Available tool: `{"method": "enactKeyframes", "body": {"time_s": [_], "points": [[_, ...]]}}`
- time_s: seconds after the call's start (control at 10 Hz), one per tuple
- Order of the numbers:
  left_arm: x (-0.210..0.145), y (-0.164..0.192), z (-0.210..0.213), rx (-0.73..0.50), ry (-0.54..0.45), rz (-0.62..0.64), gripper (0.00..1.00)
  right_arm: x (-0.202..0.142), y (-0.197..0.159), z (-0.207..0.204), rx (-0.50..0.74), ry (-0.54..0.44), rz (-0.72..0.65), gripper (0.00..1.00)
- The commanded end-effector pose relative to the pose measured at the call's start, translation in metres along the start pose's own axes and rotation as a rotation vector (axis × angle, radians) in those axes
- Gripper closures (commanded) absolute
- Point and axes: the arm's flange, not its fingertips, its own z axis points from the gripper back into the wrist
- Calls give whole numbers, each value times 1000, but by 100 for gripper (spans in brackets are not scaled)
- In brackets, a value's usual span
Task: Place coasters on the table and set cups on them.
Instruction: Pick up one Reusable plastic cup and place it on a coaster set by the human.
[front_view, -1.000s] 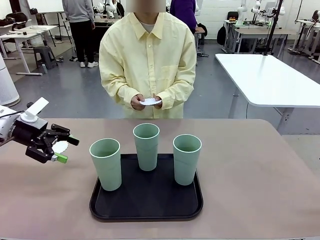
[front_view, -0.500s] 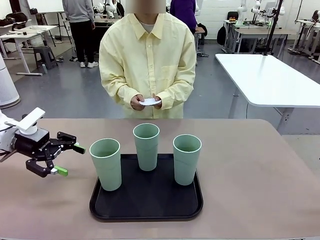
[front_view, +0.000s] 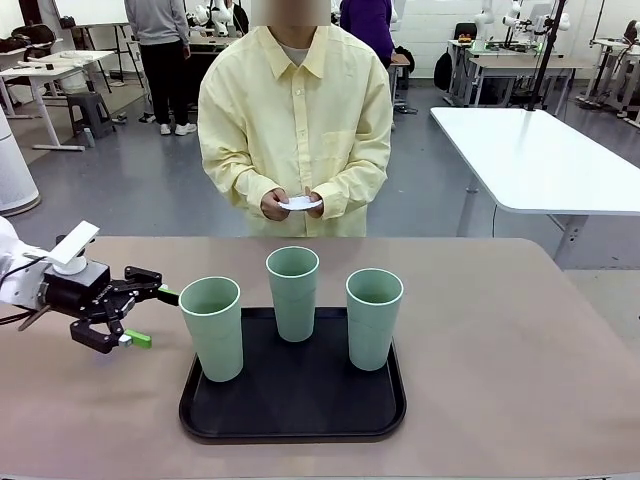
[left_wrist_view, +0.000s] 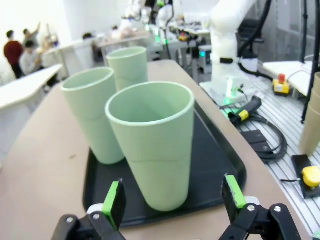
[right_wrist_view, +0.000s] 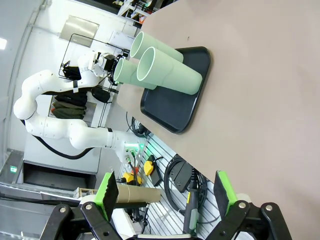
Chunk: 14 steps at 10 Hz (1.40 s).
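Left end effector (front_view: 152, 318) wide open, empty; nearest cup (front_view: 212, 330) just ahead. Likely light, smooth, thin-walled plastic, tippy: grip mid-wall, gently. Right end effector (right_wrist_view: 165, 196) open, empty.

We count three mint-green cups (front_view: 211, 340) on one black tray (front_view: 292, 412); beyond the tray, a person (front_view: 295, 120) holds perhaps one white coaster (front_view: 300, 203).

Mint cups (front_view: 293, 292) upright on tray (front_view: 300, 405), coaster (front_view: 300, 203) — held
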Motion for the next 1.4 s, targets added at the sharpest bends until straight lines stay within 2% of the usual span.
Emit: {"method": "enactKeyframes", "body": {"time_s": [0.0, 1.3], "points": [[-13, 16, -10, 2, -52, -13, 0, 0, 0, 0, 7, -3, -1, 0], [-35, 41, -60, -115, -86, 66, 0, 0, 0, 0, 7, -3, -1, 0]]}}
